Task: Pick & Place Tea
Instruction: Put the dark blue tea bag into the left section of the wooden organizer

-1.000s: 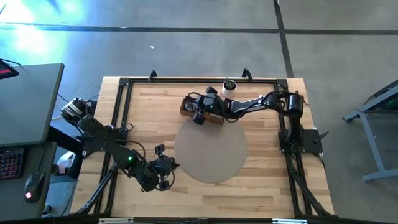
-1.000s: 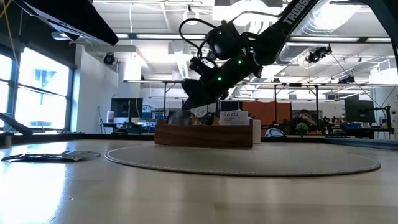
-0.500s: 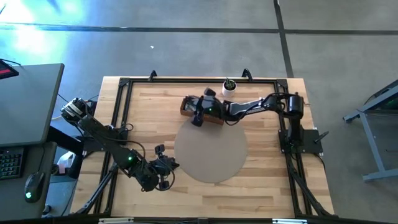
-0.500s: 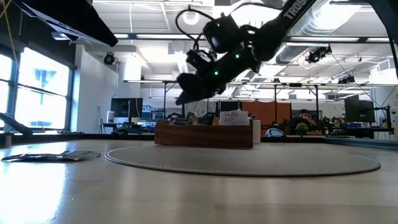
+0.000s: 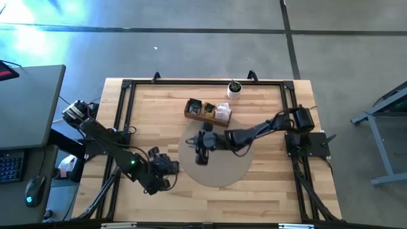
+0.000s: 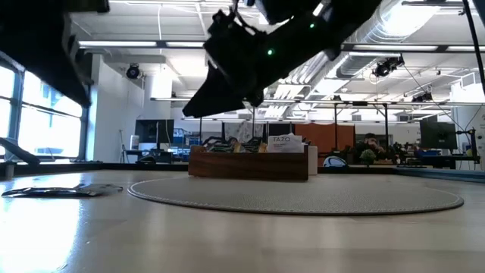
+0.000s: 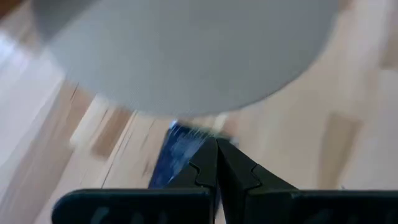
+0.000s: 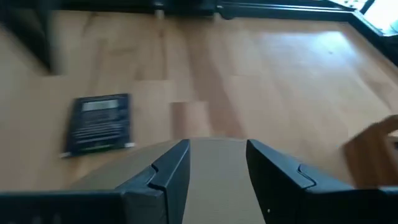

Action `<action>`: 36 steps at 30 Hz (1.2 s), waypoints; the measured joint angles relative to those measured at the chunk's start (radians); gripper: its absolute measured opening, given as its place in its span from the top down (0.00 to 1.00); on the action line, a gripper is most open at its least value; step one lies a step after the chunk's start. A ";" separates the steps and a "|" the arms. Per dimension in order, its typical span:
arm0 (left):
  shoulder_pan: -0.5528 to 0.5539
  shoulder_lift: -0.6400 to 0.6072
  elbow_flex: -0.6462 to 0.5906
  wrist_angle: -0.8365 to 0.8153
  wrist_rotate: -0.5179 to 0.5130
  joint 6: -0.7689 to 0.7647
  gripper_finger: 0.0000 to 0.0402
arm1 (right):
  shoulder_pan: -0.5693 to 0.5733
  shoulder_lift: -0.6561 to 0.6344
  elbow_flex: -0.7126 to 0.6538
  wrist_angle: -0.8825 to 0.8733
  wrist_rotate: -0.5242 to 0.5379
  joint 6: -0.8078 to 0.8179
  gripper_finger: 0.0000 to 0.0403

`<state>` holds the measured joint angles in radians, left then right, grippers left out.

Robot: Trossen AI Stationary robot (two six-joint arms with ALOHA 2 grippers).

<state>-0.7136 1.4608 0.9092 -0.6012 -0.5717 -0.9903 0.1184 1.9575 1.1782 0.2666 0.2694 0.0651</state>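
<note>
Right gripper hovering over round mat, fingers spread, carrying nothing. Left gripper fingers pressed together near mat's edge. Dark tea sachet lying flat on wooden surface. Probably light, thin, slippery; pinching an edge looks best.

Grey concrete floor surrounds the table; a dark desk stands left; windows and ceiling lights beyond.
</note>
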 joint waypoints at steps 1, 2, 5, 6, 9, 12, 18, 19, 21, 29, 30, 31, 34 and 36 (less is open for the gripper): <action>0.000 0.009 0.000 -0.032 0.009 -0.043 1.00 | 0.019 0.000 -0.001 -0.002 0.006 0.010 0.62; 0.000 0.020 0.000 -0.056 0.012 -0.070 1.00 | 0.036 0.000 -0.001 -0.001 0.008 0.017 0.62; 0.000 0.055 -0.001 -0.084 0.028 -0.079 1.00 | 0.078 0.000 -0.001 -0.001 0.009 0.030 0.62; 0.000 0.063 0.000 -0.077 0.053 -0.070 1.00 | 0.089 0.000 -0.001 -0.002 0.009 0.029 0.62; 0.001 0.089 0.000 -0.071 0.158 -0.029 1.00 | 0.109 0.000 -0.001 -0.001 0.012 0.014 0.62; 0.010 0.134 0.000 -0.073 0.204 -0.007 1.00 | 0.112 0.000 -0.001 -0.002 0.012 0.012 0.62; 0.045 0.147 0.000 -0.074 0.283 -0.007 1.00 | 0.111 0.000 -0.001 -0.003 0.013 0.013 0.62; 0.057 0.147 0.000 -0.073 0.309 0.000 1.00 | 0.111 0.000 -0.001 -0.004 0.012 0.013 0.62; 0.084 0.147 0.000 -0.075 0.348 0.038 1.00 | 0.111 0.000 -0.001 -0.005 0.012 0.013 0.62; 0.211 0.147 0.000 -0.063 0.462 0.297 0.99 | 0.111 0.000 -0.001 -0.072 0.007 0.013 0.62; 0.226 0.147 0.000 -0.059 0.470 0.314 0.98 | 0.111 0.000 -0.001 -0.086 0.006 0.013 0.62; 0.238 0.147 0.000 -0.049 0.477 0.334 0.97 | 0.111 0.000 -0.001 -0.099 0.006 0.013 0.62; 0.263 0.148 0.006 -0.051 0.487 0.407 0.89 | 0.111 0.000 -0.001 -0.124 0.005 0.013 0.62; 0.275 0.148 0.018 -0.056 0.492 0.440 0.83 | 0.109 0.000 -0.001 -0.126 0.005 0.013 0.62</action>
<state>-0.4390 1.6085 0.9276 -0.6568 -0.0801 -0.5502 0.2275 1.9579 1.1770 0.1402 0.2749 0.0784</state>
